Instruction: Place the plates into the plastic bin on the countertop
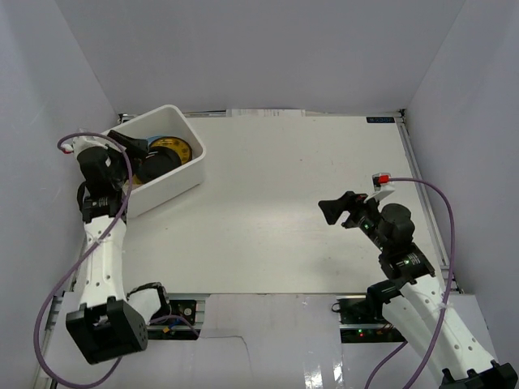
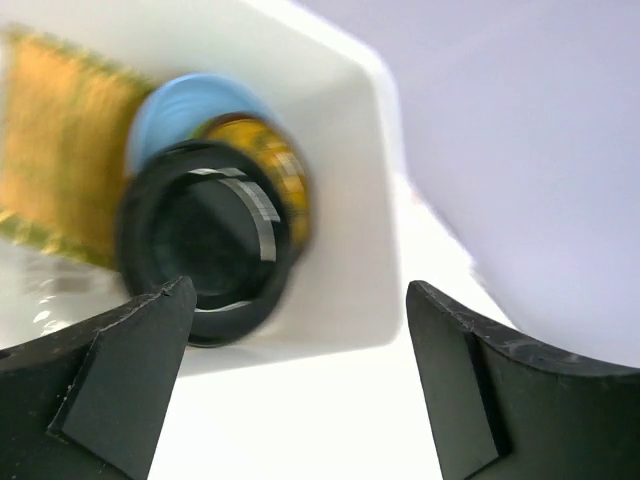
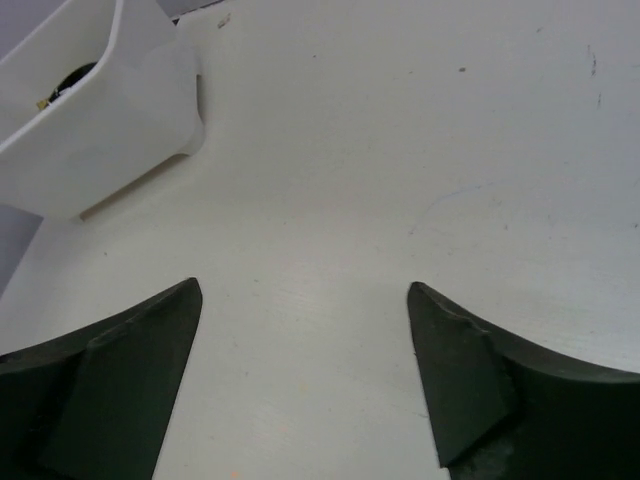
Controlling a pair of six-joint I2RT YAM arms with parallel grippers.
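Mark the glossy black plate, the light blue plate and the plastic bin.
glossy black plate (image 2: 205, 238): left wrist view, dark centre.
light blue plate (image 2: 185, 103): left wrist view, upper rim.
plastic bin (image 1: 168, 190): top external view, outer wall.

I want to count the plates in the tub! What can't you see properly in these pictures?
Top view: the left arm covers part of the plastic bin, so some plates may be hidden.
Left wrist view: blurred; the black plate overlaps the blue plate and others behind.
Right wrist view: the picture edge cuts off the bin.

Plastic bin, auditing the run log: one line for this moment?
plastic bin: plates inside; left end effector: open, empty; right end effector: open, empty
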